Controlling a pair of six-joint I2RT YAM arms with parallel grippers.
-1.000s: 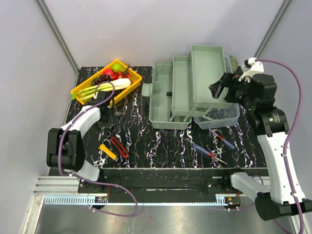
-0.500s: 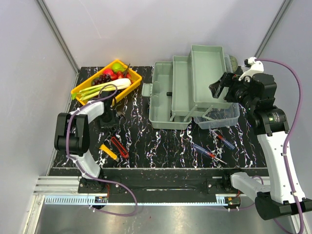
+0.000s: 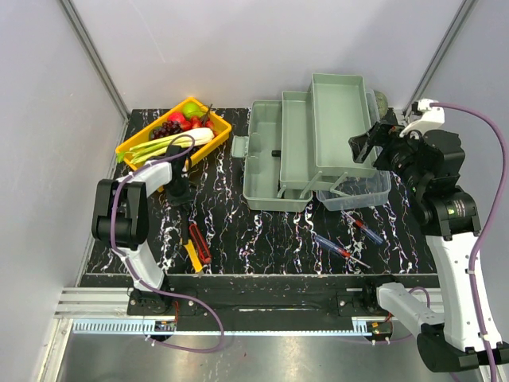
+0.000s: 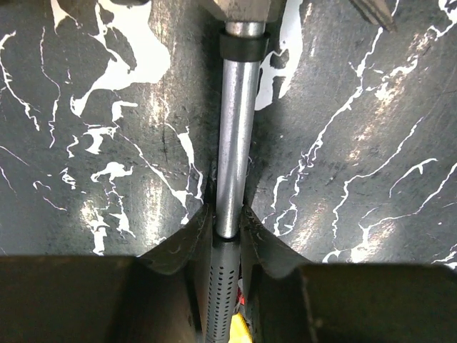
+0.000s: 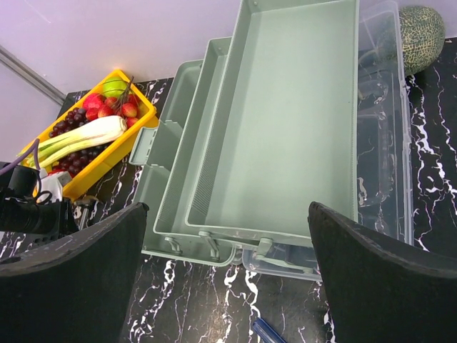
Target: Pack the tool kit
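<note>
The pale grey-green toolbox (image 3: 278, 159) stands open with its trays (image 5: 285, 128) folded out and its clear lid (image 5: 382, 143) behind. My left gripper (image 4: 227, 214) is down on the table beside the yellow tray, shut on a silver-shafted tool (image 4: 235, 128) with a dark perforated grip; in the top view the tool's dark grip shows in front of the gripper (image 3: 180, 191). Yellow and red cutters (image 3: 194, 243) lie near the front left. Two red and blue screwdrivers (image 3: 340, 248) (image 3: 366, 231) lie in front of the box. My right gripper (image 5: 227, 207) hangs open above the box's right end (image 3: 362, 147).
A yellow tray (image 3: 221, 127) of fruit and vegetables stands at the back left, close to my left gripper. A green melon (image 5: 421, 32) sits behind the clear lid. The table's black marbled surface (image 3: 262, 231) stretches along the front.
My left jaws have closed onto the silver-shafted tool. The left elbow swung back and up. The cutters have shifted and turned a little. The right gripper drifted slightly right.
</note>
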